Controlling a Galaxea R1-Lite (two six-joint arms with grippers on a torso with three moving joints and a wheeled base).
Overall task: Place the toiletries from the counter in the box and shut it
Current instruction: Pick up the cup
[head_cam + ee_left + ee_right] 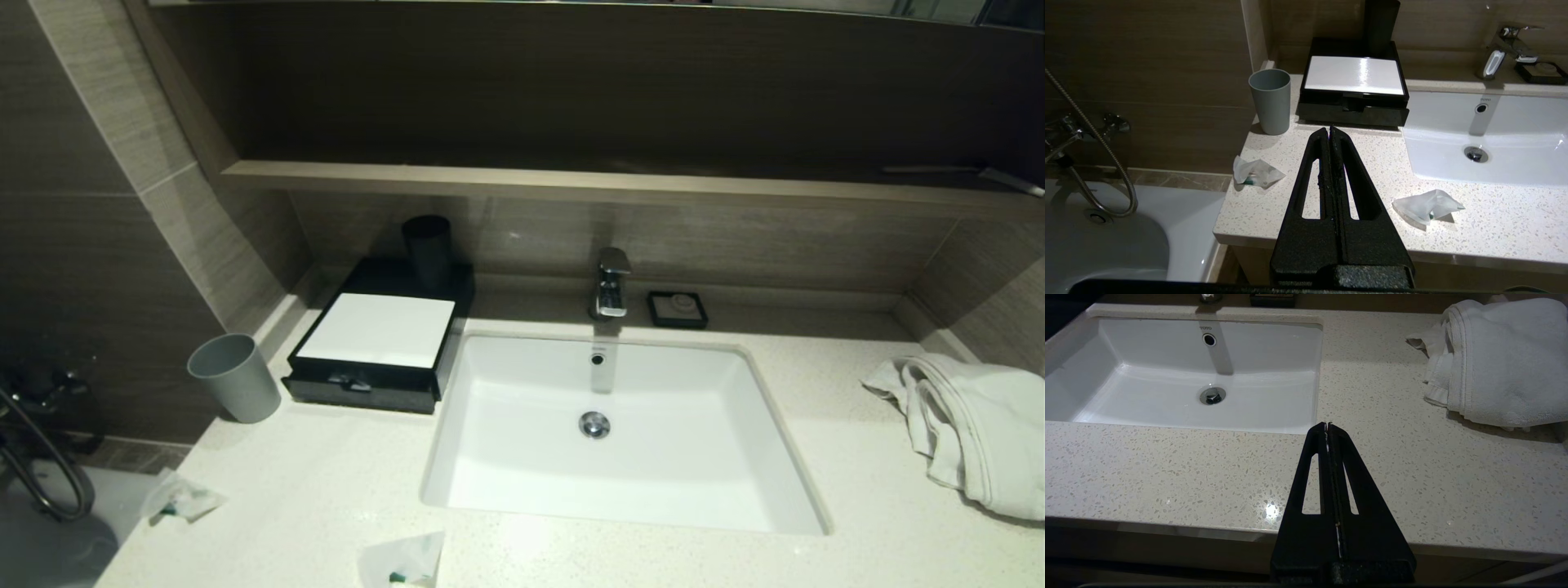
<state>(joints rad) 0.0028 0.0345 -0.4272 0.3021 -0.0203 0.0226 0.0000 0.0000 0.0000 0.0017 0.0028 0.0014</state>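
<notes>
Two toiletries sachets lie on the speckled counter (343, 482): one (181, 497) (1256, 172) at its left edge, one (404, 561) (1427, 206) near the front edge. The black box (377, 337) (1352, 79) with its white top stands at the back left, its front drawer slightly pulled out. My left gripper (1329, 128) is shut and empty, held off the counter's front edge between the two sachets and pointing at the box. My right gripper (1327, 424) is shut and empty, over the counter's front right part. Neither arm shows in the head view.
A grey cup (235, 377) (1270, 100) stands left of the box, a dark cup (428, 249) on its rear. The white sink (735, 457), tap (611, 282) and black soap dish (678, 309) fill the middle. A white towel (971, 429) (1498, 359) lies right. A bathtub (1106, 245) lies beyond the left edge.
</notes>
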